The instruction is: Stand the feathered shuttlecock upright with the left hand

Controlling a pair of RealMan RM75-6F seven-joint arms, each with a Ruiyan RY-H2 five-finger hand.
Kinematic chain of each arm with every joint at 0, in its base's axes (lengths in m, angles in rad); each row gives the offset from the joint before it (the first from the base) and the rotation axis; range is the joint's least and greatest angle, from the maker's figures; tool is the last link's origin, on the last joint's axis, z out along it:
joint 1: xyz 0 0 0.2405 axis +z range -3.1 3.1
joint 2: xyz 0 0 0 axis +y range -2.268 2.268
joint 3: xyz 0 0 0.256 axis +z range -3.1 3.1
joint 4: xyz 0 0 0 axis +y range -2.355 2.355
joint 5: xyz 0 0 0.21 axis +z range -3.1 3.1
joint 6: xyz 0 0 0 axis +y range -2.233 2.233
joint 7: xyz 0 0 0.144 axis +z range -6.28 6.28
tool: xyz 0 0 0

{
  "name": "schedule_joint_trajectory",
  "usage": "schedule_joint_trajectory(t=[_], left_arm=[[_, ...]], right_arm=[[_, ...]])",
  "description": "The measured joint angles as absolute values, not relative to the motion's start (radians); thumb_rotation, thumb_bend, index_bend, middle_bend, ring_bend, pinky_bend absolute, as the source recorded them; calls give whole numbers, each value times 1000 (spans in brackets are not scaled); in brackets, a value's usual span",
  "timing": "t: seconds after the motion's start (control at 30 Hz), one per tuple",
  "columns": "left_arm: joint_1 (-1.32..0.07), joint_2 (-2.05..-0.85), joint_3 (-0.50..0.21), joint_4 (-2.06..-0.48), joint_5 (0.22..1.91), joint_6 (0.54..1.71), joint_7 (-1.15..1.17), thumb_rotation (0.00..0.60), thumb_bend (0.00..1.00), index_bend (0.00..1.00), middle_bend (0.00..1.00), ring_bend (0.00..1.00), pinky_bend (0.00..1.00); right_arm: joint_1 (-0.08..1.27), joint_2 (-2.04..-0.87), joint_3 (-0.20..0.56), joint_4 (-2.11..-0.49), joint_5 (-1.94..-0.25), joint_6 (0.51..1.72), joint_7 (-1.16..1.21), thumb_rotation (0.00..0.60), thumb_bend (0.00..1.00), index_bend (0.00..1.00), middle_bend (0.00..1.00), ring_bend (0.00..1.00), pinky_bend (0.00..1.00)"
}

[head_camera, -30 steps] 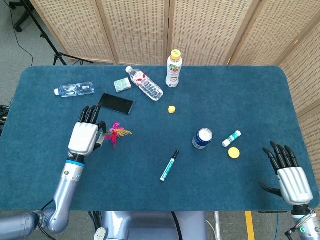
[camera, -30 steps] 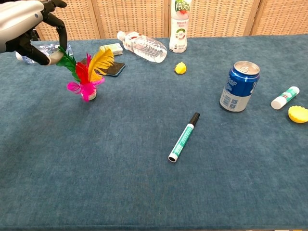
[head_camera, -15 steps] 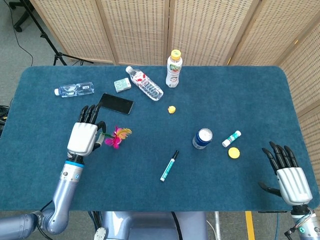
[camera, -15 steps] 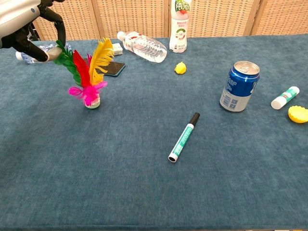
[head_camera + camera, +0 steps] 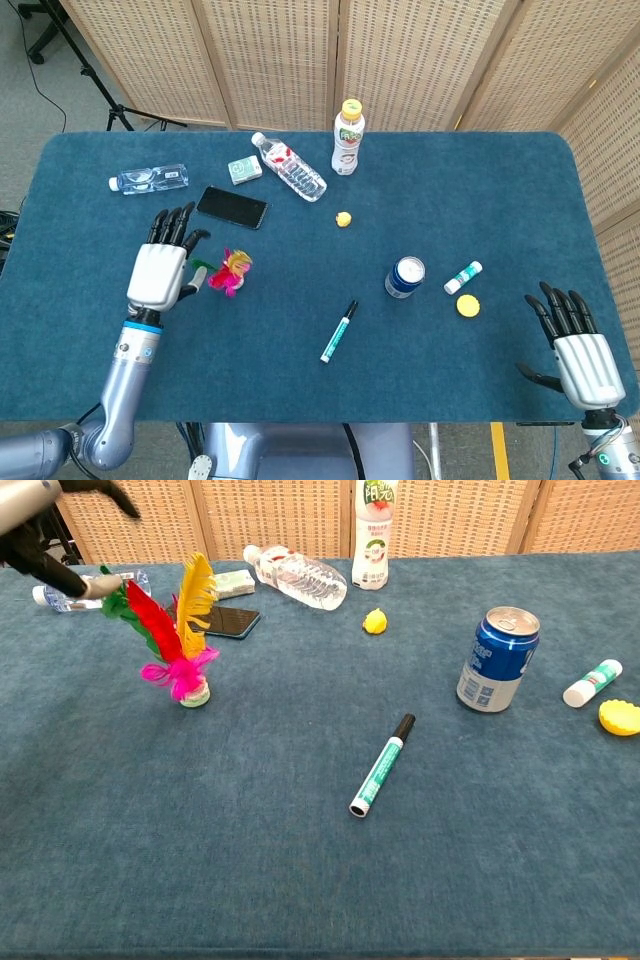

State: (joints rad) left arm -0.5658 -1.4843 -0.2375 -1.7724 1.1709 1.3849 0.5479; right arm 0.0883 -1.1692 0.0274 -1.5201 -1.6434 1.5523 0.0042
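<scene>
Feathered shuttlecock stands on its base just right of the left hand, whose spread fingers hold nothing but touch a green feather, letting go of it and moving away.

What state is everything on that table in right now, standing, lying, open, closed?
feathered shuttlecock: standing on its base, feathers up, tilted a little
left hand: fingers spread, a fingertip at the green feather
right hand: open, holding nothing
blue can: upright
marker: lying flat, capped
tall bottle: upright, capped
clear bottle: lying on its side
phone: lying flat
</scene>
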Motion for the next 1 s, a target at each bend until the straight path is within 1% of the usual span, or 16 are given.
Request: schedule_joint_trajectory(t=[0.17, 0.27, 0.37, 0.47, 0.53, 0.63, 0.67, 0.83, 1.0], left_arm=[[-541, -1430, -252, -1847, 1233, 1434, 504, 600, 253, 173, 0, 0, 0], [-511, -1375, -245, -1904, 1279, 1464, 474, 600, 254, 166, 0, 0, 0], [-460, -1322, -205, -1935, 1351, 1501, 442, 600, 257, 153, 0, 0, 0], [-395, -1286, -131, -1935, 1431, 1544, 397, 600, 263, 139, 0, 0, 0], [-346, -1271, -70, -1916, 1488, 1577, 347, 600, 264, 138, 0, 0, 0], [-282, -1265, 5, -1855, 1555, 1623, 258, 600, 264, 138, 0, 0, 0], [-265, -1266, 20, -1832, 1567, 1636, 235, 600, 265, 138, 0, 0, 0], [-179, -1295, 69, -1685, 1598, 1687, 158, 600, 269, 138, 0, 0, 0], [-131, -1329, 85, -1614, 1603, 1696, 111, 600, 275, 138, 0, 0, 0]], right_arm=[[88, -1174, 25, -1516, -1652, 1558, 2, 600, 28, 104, 0, 0, 0], [88, -1172, 23, -1517, -1654, 1558, 3, 600, 28, 104, 0, 0, 0], [88, -1170, 23, -1517, -1654, 1557, 7, 600, 28, 104, 0, 0, 0], [90, -1170, 22, -1518, -1658, 1557, 13, 600, 28, 104, 0, 0, 0], [90, -1170, 21, -1518, -1659, 1557, 14, 600, 28, 104, 0, 0, 0], [91, -1173, 21, -1520, -1661, 1558, 7, 600, 28, 104, 0, 0, 0], [91, -1173, 20, -1521, -1662, 1558, 5, 600, 28, 104, 0, 0, 0], [92, -1178, 15, -1523, -1671, 1556, -8, 600, 28, 104, 0, 0, 0], [93, -1180, 14, -1521, -1669, 1551, -12, 600, 28, 104, 0, 0, 0]])
